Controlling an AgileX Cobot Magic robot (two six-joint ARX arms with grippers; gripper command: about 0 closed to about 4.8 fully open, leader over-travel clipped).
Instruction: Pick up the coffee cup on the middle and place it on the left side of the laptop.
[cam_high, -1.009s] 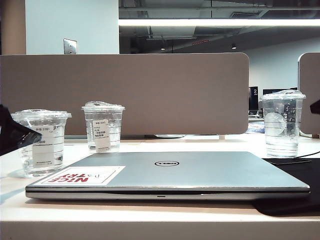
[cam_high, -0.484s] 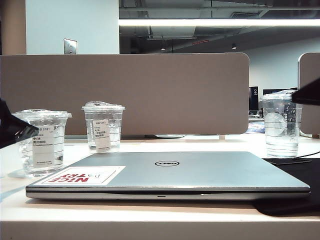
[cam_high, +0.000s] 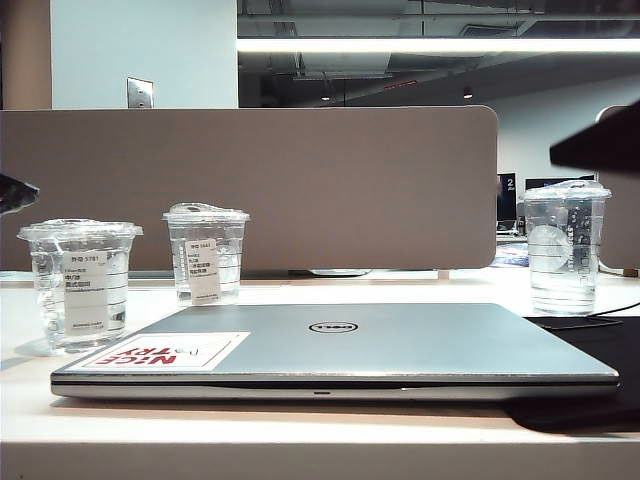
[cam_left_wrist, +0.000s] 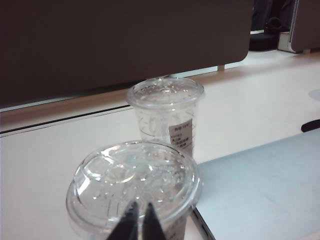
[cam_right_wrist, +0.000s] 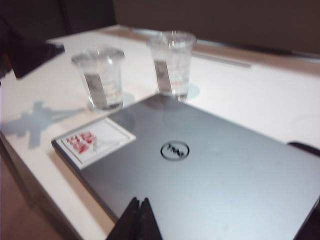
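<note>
The coffee cup (cam_high: 80, 285), short and clear with a broad straight white label, stands on the table left of the laptop (cam_high: 340, 345), close to the corner with the red-and-white sticker. From the left wrist camera I look down on its lid (cam_left_wrist: 135, 177). My left gripper (cam_left_wrist: 139, 210) hovers just above that lid, shut and holding nothing; in the exterior view it shows at the far left edge (cam_high: 20, 192). My right gripper (cam_right_wrist: 139, 201) is shut and empty above the laptop lid (cam_right_wrist: 210, 165). It appears as a dark shape at the upper right (cam_high: 565, 152).
A similar short cup with a narrow tilted label (cam_high: 207, 252) stands behind the laptop's left part. A taller clear cup (cam_high: 565, 245) stands at the right. A grey divider panel (cam_high: 300, 185) closes off the back of the table. A black mat (cam_high: 600, 370) lies under the laptop's right end.
My left gripper has risen from beside the coffee cup to above it and has shut. The right arm has swung further into the upper right of the exterior view.
</note>
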